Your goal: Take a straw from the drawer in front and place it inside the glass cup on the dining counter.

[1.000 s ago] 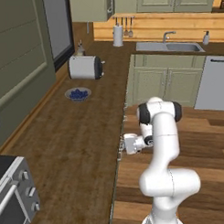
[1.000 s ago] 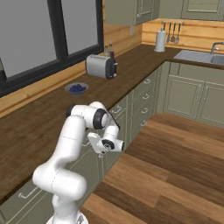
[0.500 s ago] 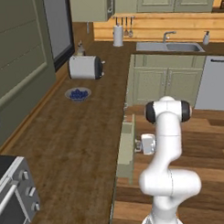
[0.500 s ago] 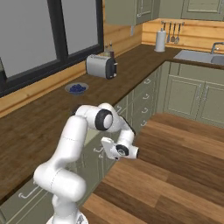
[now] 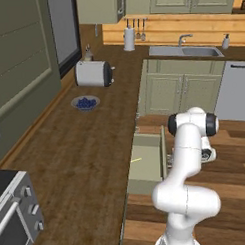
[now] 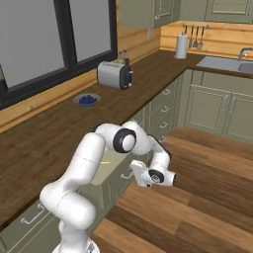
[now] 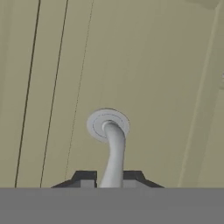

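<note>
The drawer (image 5: 146, 163) stands pulled out from the sage-green cabinet run under the long wood bench (image 5: 81, 161), its pale cream inside open to view from above. In it lies the straw (image 5: 136, 159), a thin pale yellow stick resting flat on the drawer floor toward the bench side, slightly slanted; from the right base view it shows as a short yellow line (image 6: 105, 161) just behind the arm's upper link. The fingers (image 7: 109, 177) sit at the drawer's front face, outside the drawer, so the straw lies beyond the front panel, apart from them. In the hand view the two dark fingers stand on either side of the curved metal handle (image 7: 111, 151), which rises from its round mount on the green panel and passes straight between them; they look closed around it. In the left base view the hand (image 5: 203, 154) hangs low beside the drawer front, over the wood floor (image 5: 232, 190), mostly hidden by the white arm. Farther along the bench stand a toaster (image 5: 94, 74) and a small bowl of blue berries (image 5: 86, 102), well apart from the drawer. A sink (image 5: 184, 51) sits in the far corner bench, with a paper towel roll (image 5: 129, 39) near it.
</note>
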